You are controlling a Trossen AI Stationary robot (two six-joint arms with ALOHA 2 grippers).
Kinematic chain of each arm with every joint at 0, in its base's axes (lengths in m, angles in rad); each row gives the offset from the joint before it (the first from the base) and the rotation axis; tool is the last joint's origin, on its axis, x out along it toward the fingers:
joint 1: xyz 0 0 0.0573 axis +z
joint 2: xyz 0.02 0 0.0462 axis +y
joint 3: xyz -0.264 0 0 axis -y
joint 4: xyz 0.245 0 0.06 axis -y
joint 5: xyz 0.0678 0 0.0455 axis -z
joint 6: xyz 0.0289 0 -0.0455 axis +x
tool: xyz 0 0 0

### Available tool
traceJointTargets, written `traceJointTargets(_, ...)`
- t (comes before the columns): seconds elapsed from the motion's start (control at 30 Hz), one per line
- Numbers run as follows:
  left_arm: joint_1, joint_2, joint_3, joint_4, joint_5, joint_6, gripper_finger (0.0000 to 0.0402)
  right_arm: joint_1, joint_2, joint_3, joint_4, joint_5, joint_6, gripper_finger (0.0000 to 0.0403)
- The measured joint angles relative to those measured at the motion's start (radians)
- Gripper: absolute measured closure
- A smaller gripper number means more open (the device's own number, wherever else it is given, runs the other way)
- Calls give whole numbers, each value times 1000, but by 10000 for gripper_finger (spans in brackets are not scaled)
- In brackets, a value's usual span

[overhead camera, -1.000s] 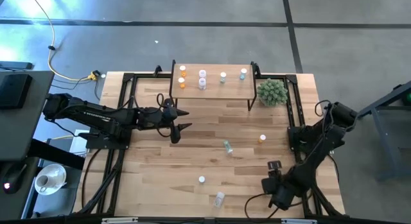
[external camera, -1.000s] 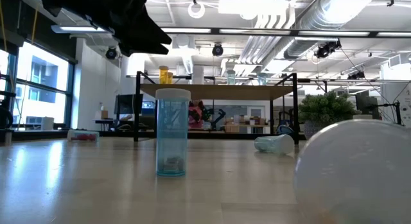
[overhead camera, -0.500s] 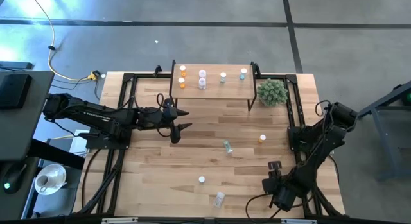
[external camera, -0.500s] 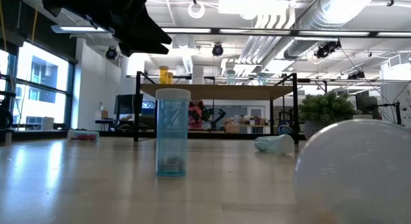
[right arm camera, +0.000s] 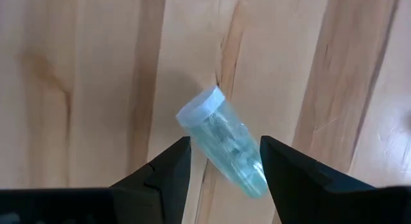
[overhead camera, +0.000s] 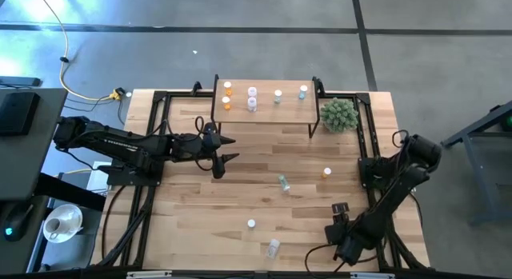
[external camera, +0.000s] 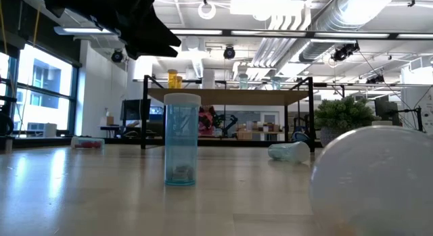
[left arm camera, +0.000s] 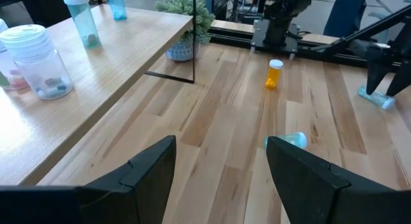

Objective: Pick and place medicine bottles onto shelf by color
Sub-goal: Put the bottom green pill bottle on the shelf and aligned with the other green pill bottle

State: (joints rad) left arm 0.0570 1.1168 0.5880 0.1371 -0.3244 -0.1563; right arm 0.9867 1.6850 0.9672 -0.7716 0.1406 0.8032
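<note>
Light-wood slatted counter [overhead camera: 192,207] on a grey floor, open workshop beyond; low light-wood shelf on thin black legs [overhead camera: 280,111] at its far edge, several white-capped bottles already on it; item in hand: small translucent pale-blue medicine bottle with a white cap [right arm camera: 225,144], lying on its side on the counter's right near part, directly below the right claw [overhead camera: 340,209]; that claw has not closed on it; left claw [left arm camera: 218,172] spread wide, empty, near the shelf's left end. Handling, by judgement: light, rigid, smooth plastic, round, apt to roll or squirt out; best pinched across mid-body, clear of the cap. Views: the high view hides this bottle under the claw; the right wrist view shows it plainly, the left wrist view from afar.
</note>
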Motion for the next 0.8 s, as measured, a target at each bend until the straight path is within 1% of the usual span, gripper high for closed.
traceJointTargets(0.2, 0, 0, 0, 0, 0, -1, 167, 0, 37, 0, -2, -1, 0, 226)
traceJointTargets(0.33, 0, 0, 0, 0, 0, -1, 167, 0, 39, 0, -2, -1, 5, 231)
traceJointTargets(0.43, 0, 0, 0, 0, 0, -1, 167, 0, 39, 0, -11, -3, 7, 250)
traceJointTargets(0.67, 0, 0, 0, 0, 0, 1, 167, 0, 38, 0, -12, -33, 9, 315)
traceJointTargets(0.8, 0, 0, 0, -1, 0, 2, 167, 0, 37, 0, 0, -11, 26, 332)
